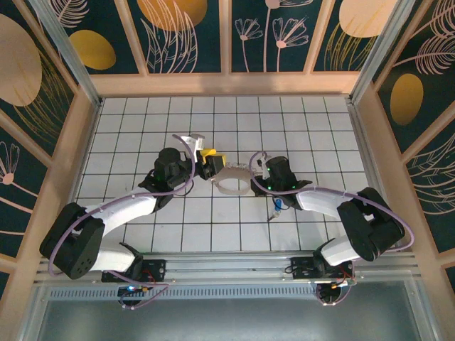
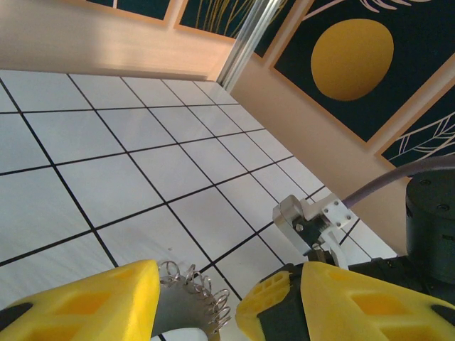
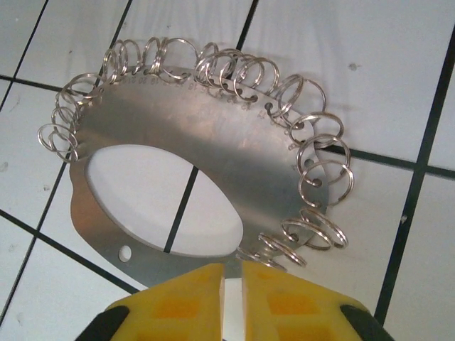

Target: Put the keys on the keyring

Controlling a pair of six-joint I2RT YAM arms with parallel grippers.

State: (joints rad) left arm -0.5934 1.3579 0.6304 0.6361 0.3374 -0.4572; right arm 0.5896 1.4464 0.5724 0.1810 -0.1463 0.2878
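Note:
The keyring (image 1: 233, 182), a flat silvery loop edged with several small wire rings, lies mid-table between both arms. My left gripper (image 1: 207, 162) is high above its left rim. In the left wrist view the yellow fingers (image 2: 85, 298) stand apart on either side of the keyring's edge (image 2: 186, 302), with a thin gap showing beside the right finger. My right gripper (image 1: 256, 172) is at the right rim. Its fingertips (image 3: 232, 273) are parted by a narrow slit with nothing in it, just short of the keyring (image 3: 213, 142). A small blue-headed key (image 1: 273, 210) lies on the tiles under the right forearm.
The white tiled floor (image 1: 142, 121) is boxed in by wooden walls (image 1: 227, 84) on three sides. The right arm's white bracket (image 2: 313, 224) and dark motor housing (image 2: 430, 213) sit close beside my left fingers. Open tiles stretch toward the back wall.

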